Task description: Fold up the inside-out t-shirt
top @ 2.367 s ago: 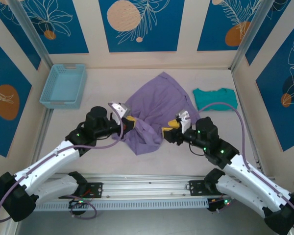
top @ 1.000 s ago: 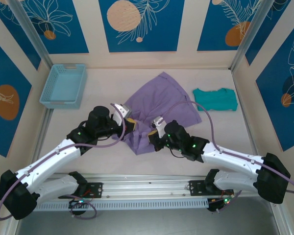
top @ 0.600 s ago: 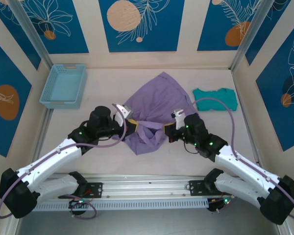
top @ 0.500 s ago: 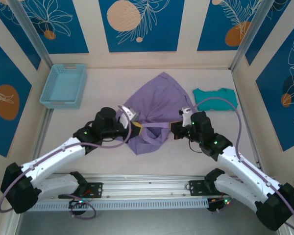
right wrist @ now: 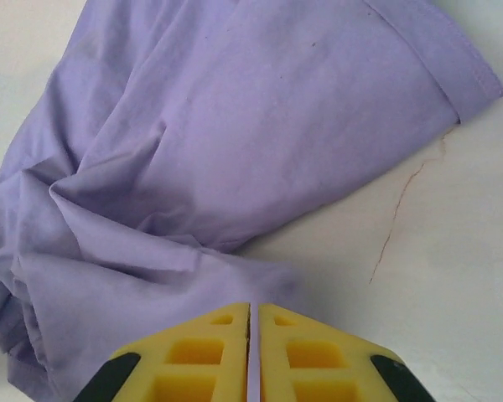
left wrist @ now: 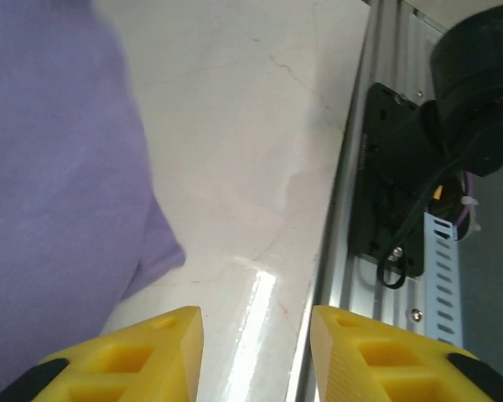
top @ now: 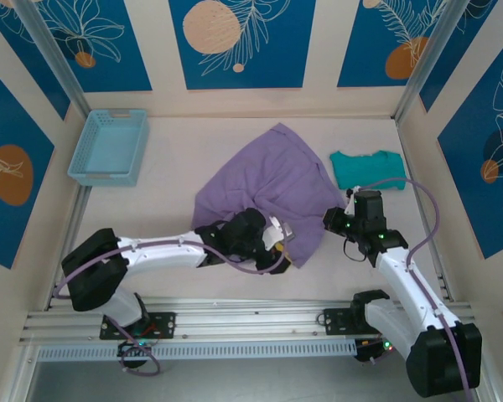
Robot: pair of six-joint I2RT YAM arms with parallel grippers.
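The left arm lies low, stretched toward 3 o'clock, and the left gripper (left wrist: 253, 325) has its jaws parted. The right arm reaches toward 12 o'clock, and the right gripper (right wrist: 249, 311), turned toward 9 o'clock, has its jaws pressed together.

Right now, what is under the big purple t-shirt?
The pale table shows around the soft lavender-purple t-shirt. Anything lying beneath is covered by the fabric, so I cannot tell.

- We see the inside-out t-shirt (left wrist: 59, 167) cut off by the left wrist view's edge.
- We cannot tell whether the right gripper (right wrist: 249, 310) pinches cloth.
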